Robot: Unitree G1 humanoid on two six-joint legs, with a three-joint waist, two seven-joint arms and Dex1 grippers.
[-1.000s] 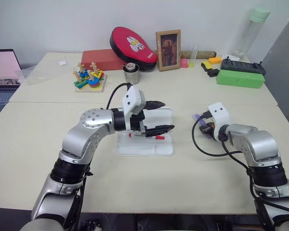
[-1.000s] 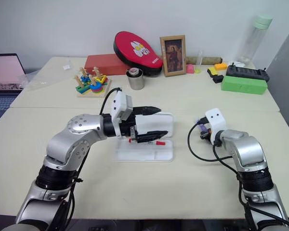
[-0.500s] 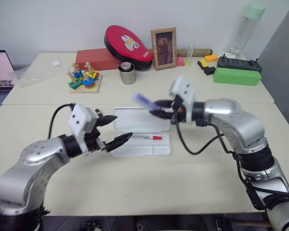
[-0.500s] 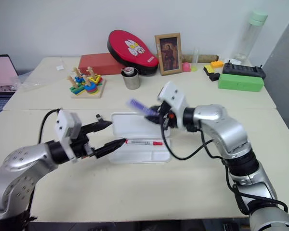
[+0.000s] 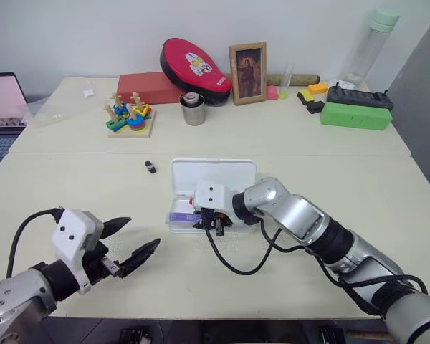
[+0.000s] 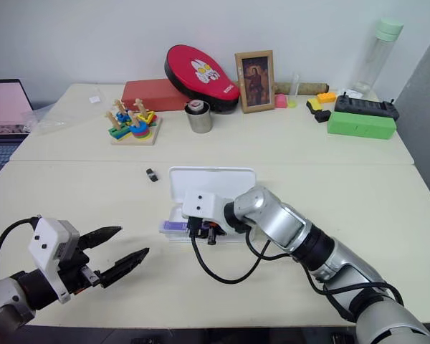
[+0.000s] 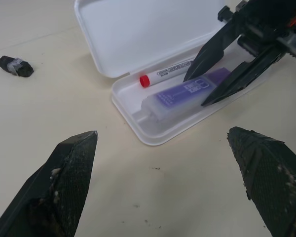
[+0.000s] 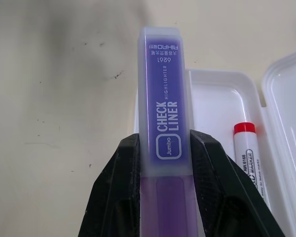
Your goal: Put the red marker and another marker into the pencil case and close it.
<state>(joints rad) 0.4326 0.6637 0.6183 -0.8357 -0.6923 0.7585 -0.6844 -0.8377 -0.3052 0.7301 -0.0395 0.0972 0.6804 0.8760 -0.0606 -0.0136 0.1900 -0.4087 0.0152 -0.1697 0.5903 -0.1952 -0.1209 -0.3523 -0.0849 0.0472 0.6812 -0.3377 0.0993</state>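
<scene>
The right end effector (image 7: 222,74) grips the purple marker (image 8: 164,118) inside the open pencil case (image 5: 213,175), beside the red marker (image 7: 167,73). At seven o'clock on the tabletop (image 5: 358,165), the left end effector (image 5: 132,240) gapes wide, empty.

Head pair high over the table (image 5: 287,136); wrist views close on the pencil case (image 7: 138,44) (shared ground).

On the purple marker (image 8: 164,128) I read "CHECK LINER", "Jumbo" in a small rounded box, "HIGHLIGHTER", "AIHAO" and "6861". The red marker (image 8: 250,157) beside it carries black print; I make out "6168" and "Marker". I can read nothing else on the table.
</scene>
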